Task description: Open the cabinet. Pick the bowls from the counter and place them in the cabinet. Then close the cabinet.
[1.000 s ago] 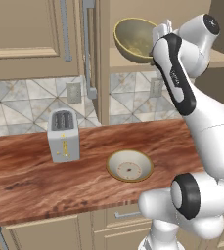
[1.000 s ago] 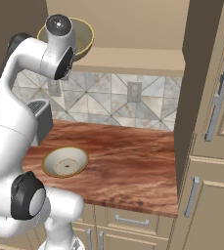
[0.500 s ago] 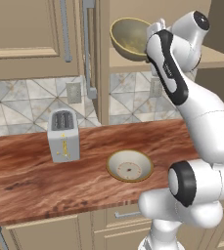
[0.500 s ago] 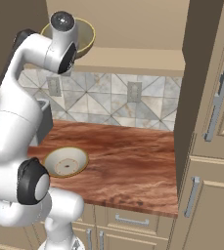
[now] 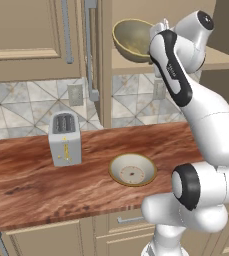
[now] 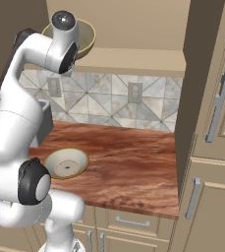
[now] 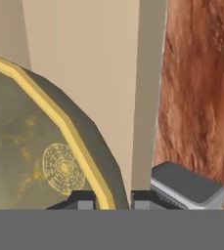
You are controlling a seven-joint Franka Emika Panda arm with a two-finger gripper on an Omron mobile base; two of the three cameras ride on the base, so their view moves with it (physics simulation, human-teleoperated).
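the deep bowl (image 5: 132, 39) hangs at the hand (image 7: 113, 199), tipped so its mouth faces sideways out of the open cabinet (image 5: 161, 59), over the shelf's front edge. the hand's two fingertips (image 7: 82, 200) pinch the bowl's yellowish rim between them, one inside, one outside. the arm reaches up high from the base, its wrist bent toward the shelf. far below the hand, the shallow bowl (image 5: 132, 169) sits upright on the desk (image 5: 31, 180), near a toaster (image 5: 64, 138). a door edge with its grey handle (image 5: 89, 47) stands just beside the held bowl.
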